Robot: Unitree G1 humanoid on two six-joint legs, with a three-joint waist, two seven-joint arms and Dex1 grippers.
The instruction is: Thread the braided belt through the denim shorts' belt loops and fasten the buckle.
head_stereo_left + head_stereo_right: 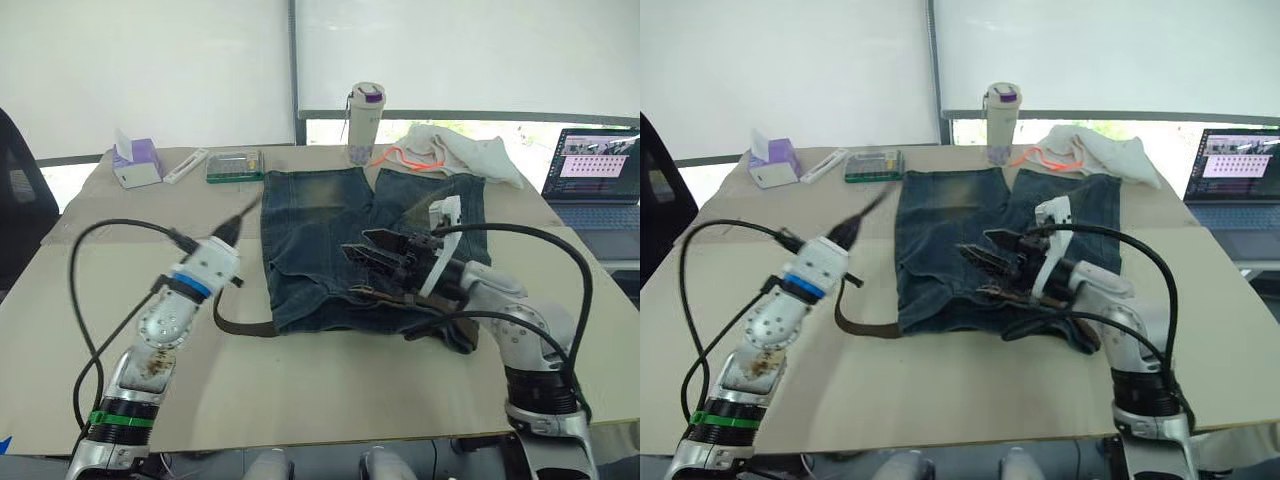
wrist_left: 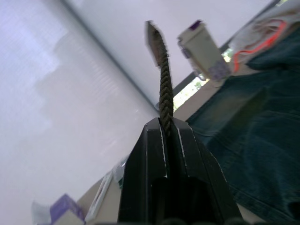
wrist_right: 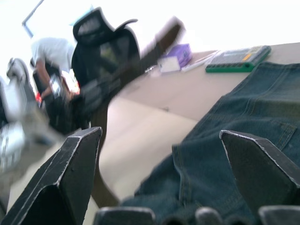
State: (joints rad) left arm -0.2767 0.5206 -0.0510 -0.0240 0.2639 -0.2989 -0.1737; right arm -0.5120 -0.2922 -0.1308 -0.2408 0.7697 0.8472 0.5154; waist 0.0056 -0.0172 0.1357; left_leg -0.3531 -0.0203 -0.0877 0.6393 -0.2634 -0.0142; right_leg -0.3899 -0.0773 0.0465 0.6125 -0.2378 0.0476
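Left gripper (image 1: 236,228): pinched braided belt (image 1: 245,327) tip, lifted to pull slack.
Right gripper (image 1: 378,262): spread over denim shorts (image 1: 310,250), not touching them.
Shorts: table (image 1: 330,390) centre, waistband toward near edge.

Head stereo pair looks down across the table (image 1: 300,390); wrist cameras sit close, facing out past its edges.

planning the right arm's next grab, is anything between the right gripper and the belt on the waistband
Nothing visible blocks it. The open right gripper hovers directly over the denim shorts near the braided belt. The left gripper is shut on the belt's free end.
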